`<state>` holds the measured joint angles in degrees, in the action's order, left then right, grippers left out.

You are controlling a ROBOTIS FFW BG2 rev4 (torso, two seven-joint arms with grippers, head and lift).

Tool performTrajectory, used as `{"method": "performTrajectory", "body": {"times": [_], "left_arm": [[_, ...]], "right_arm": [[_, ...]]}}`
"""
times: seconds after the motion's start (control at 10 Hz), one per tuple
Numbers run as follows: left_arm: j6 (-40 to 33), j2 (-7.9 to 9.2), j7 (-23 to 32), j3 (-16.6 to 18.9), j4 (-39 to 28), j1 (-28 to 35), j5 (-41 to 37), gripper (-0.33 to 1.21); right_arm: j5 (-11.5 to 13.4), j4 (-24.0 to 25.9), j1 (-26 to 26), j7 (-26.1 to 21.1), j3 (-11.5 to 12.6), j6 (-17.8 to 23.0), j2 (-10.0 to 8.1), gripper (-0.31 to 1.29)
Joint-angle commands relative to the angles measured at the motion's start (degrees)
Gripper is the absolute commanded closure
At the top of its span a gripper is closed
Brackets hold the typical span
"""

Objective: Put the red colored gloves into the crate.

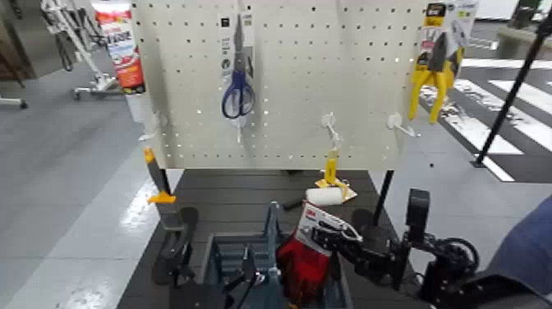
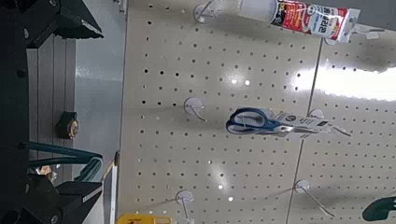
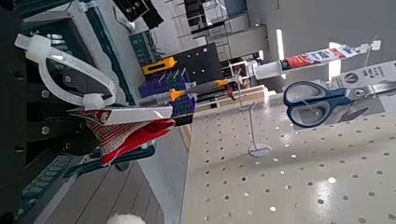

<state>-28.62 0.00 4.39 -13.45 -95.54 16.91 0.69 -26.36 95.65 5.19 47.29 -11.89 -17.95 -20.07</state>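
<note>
The red colored gloves (image 1: 302, 265) hang over the right half of the crate (image 1: 220, 256), with their red-and-white header card (image 1: 316, 222) on top. My right gripper (image 1: 327, 238) reaches in from the right and is shut on that card. The right wrist view shows the card (image 3: 131, 116) and the red gloves (image 3: 131, 142) clamped at my right gripper (image 3: 89, 121), with the crate's slats (image 3: 37, 187) close by. My left gripper (image 1: 242, 281) sits low at the crate's near side. Its fingers (image 2: 65, 19) stand apart with nothing between them.
Behind the dark table (image 1: 230, 197) stands a pegboard (image 1: 328, 82) with blue-handled scissors (image 1: 238, 90), a caulk tube (image 1: 121, 45) and yellow pliers (image 1: 435, 70). A small paint roller (image 1: 324, 196) hangs beyond the crate. An orange-and-grey hand tool hangs at the pegboard's left. A blue sleeve (image 1: 526, 246) shows at the right.
</note>
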Motion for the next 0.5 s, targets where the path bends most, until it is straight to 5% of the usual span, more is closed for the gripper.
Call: {"method": "performTrajectory", "body": {"times": [0.1,0.3,0.4,0.5], "left_arm": [[0.0,-1.93,0.0,0.0,0.0,0.0,0.0,0.15],[-0.1,-1.93,0.0,0.0,0.0,0.0,0.0,0.15],[-0.2,-1.93,0.0,0.0,0.0,0.0,0.0,0.15],[-0.2,-1.93,0.0,0.2,0.0,0.0,0.0,0.15]], "right_arm": [[0.7,-2.8,0.5,0.1,-1.1,1.4,-0.14,1.07],[1.1,-4.6,1.0,0.2,-1.6,2.5,-0.14,1.05],[1.2,-4.0,1.0,-0.2,-1.2,1.7,-0.14,0.66],[1.5,-3.6,1.1,-0.3,-1.0,0.2,-0.32,0.05]]}}
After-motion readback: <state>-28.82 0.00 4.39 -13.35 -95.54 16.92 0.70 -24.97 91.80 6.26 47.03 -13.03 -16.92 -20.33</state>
